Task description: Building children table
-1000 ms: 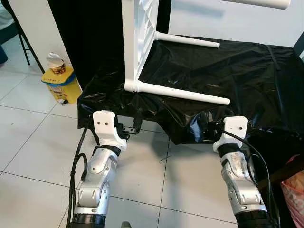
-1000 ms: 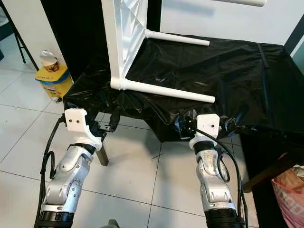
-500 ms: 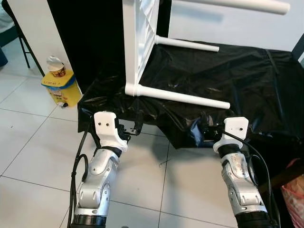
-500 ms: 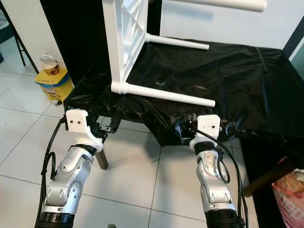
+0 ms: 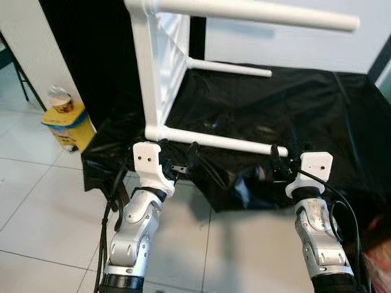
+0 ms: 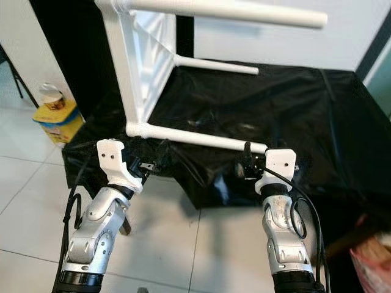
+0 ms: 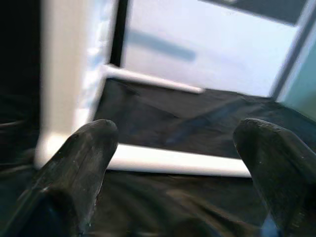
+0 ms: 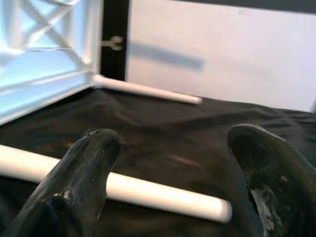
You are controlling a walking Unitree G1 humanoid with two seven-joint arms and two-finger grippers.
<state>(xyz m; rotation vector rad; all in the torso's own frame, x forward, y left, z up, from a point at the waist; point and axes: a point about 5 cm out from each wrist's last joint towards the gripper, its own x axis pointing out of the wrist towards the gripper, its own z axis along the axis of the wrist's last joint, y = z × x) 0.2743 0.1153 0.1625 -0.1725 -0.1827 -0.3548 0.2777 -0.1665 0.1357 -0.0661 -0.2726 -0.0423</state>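
A white children's table point(image 5: 160, 67) lies on its side on a black plastic sheet point(image 5: 287, 104), its legs sticking out to the right. The nearest leg point(image 5: 211, 140) rests along the sheet's front part. My left gripper point(image 5: 183, 166) is open just before that leg's left end, close to the table top's edge. My right gripper point(image 5: 274, 165) is open just before the leg's free right end. The left wrist view has the leg point(image 7: 173, 160) lying across between the black fingers point(image 7: 74, 168). In the right wrist view the leg's end point(image 8: 168, 195) also lies between the fingers point(image 8: 84, 173).
The sheet covers a low platform whose front edge point(image 5: 232, 189) hangs over a white tiled floor point(image 5: 49, 207). A yellow box with a cup point(image 5: 64, 119) stands at the left by a black curtain. A white wall is behind.
The camera has moved closer and the view shifted. Both grippers have come forward to right at the nearest leg.
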